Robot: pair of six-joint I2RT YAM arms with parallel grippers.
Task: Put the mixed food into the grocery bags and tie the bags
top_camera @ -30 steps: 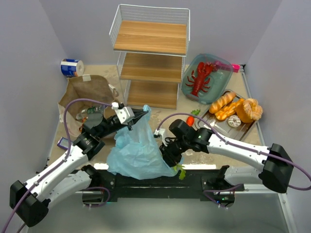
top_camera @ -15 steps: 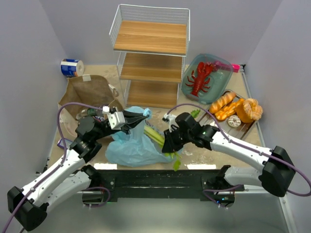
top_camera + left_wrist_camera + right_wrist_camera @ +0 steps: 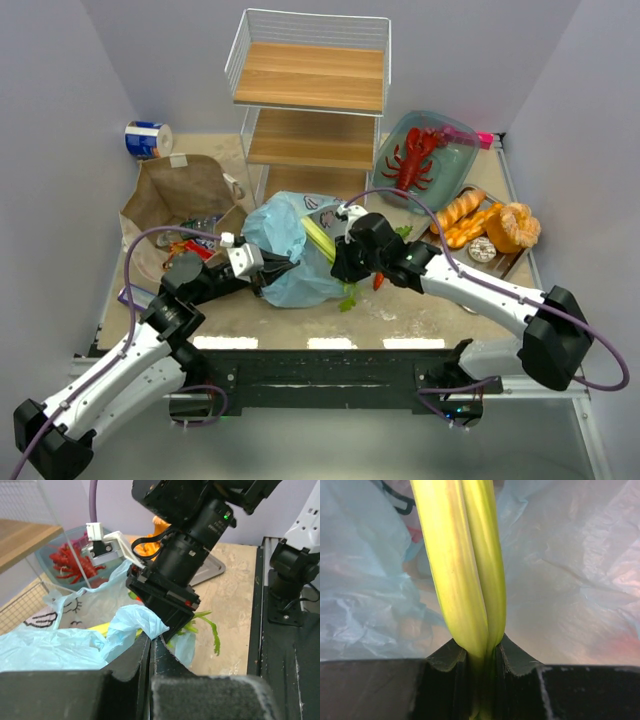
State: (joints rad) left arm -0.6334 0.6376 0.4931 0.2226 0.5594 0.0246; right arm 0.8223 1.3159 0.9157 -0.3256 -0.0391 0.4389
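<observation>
The left gripper pinches the light-blue plastic bag open while the right gripper, clamped on the leek, loads it; next, push deeper and release.

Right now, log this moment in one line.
left gripper: shut on plastic bag edge | right gripper: shut on leek | leek: at bag opening

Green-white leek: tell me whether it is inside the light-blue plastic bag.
Partly in: right pincer holds the leek stalk-first inside the bag; green leaves hang outside.
</observation>
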